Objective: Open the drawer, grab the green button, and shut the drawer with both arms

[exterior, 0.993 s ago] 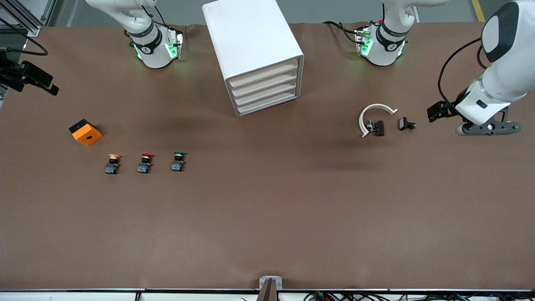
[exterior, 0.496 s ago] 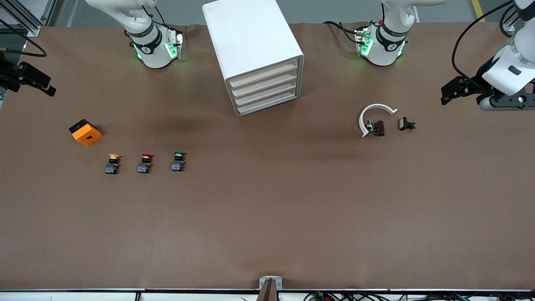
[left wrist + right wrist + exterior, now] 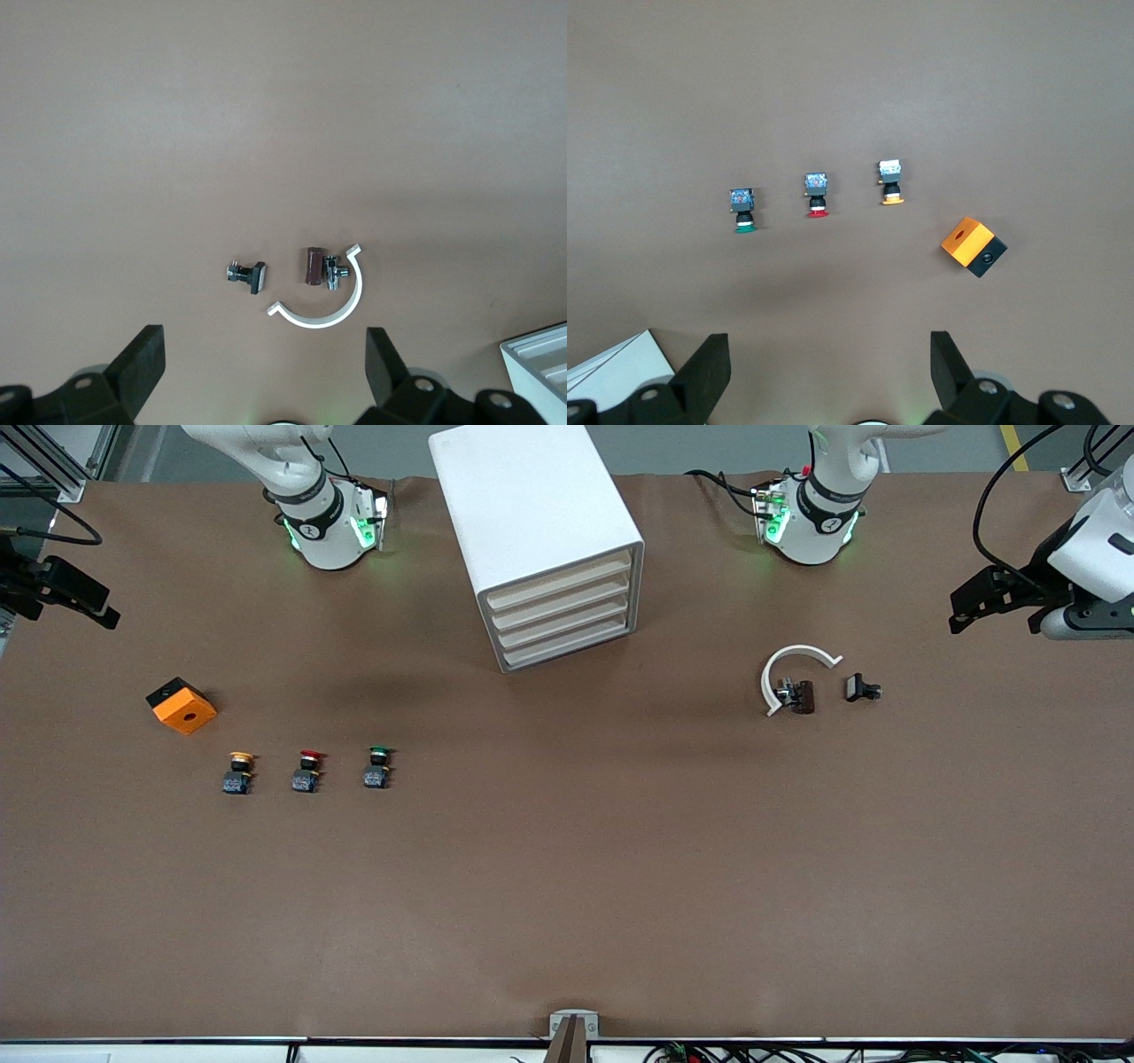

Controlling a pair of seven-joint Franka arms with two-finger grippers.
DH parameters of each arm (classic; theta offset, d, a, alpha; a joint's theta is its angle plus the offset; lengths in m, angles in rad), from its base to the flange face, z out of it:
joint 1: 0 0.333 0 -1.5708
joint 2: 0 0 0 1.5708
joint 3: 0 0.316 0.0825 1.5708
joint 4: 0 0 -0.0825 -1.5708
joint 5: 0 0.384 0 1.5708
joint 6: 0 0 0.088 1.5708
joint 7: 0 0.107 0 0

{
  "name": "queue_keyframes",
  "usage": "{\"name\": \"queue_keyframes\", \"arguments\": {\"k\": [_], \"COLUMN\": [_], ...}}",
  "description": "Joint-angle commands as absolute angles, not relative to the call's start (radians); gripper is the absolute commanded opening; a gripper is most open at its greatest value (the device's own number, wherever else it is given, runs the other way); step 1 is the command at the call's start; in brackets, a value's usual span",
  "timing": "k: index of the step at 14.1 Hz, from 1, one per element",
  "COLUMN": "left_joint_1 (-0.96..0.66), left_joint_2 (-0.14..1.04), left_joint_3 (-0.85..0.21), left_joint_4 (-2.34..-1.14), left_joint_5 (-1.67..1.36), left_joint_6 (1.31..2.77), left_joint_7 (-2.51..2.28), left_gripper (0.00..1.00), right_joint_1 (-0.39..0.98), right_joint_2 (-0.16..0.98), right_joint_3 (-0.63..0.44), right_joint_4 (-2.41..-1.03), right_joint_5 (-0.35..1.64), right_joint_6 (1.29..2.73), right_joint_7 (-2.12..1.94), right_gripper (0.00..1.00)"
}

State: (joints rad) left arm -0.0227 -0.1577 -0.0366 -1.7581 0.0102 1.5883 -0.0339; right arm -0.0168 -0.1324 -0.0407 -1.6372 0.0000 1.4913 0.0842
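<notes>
While both claws hover apart, button (image 3: 377, 767) lies untouched.

no readable text, labels, numbers or signs anywhere

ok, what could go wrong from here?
Wrong pick: the green button sits in a row beside the red button and yellow button, all alike in body. Wrong drawer: the cabinet has four identical fronts, all shut. Both grippers, left and right, are open and hold nothing.
</notes>
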Motion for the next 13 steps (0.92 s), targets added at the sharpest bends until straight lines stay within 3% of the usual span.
{"name": "queue_keyframes", "arguments": {"k": [1,13], "left_joint_1": [-0.008,-0.002], "left_joint_2": [-0.152,-0.144], "left_joint_3": [-0.066,-0.061], "left_joint_4": [-1.712,-1.695], "left_joint_5": [-0.002,-0.032], "left_joint_6": [1.557,1.537], "left_joint_7": [-0.015,-0.014], "left_gripper": [1.00,1.00], "right_joint_1": [-0.012,-0.014], "right_joint_2": [-0.152,-0.155], "right_joint_3": [-0.038,-0.040], "right_joint_4": [-1.651,-1.651], "right_joint_5": [-0.018,-0.003], "right_joint_6": [1.499,1.485], "right_joint_7": [0.086,0.086], "right_gripper": [1.00,1.00]}}
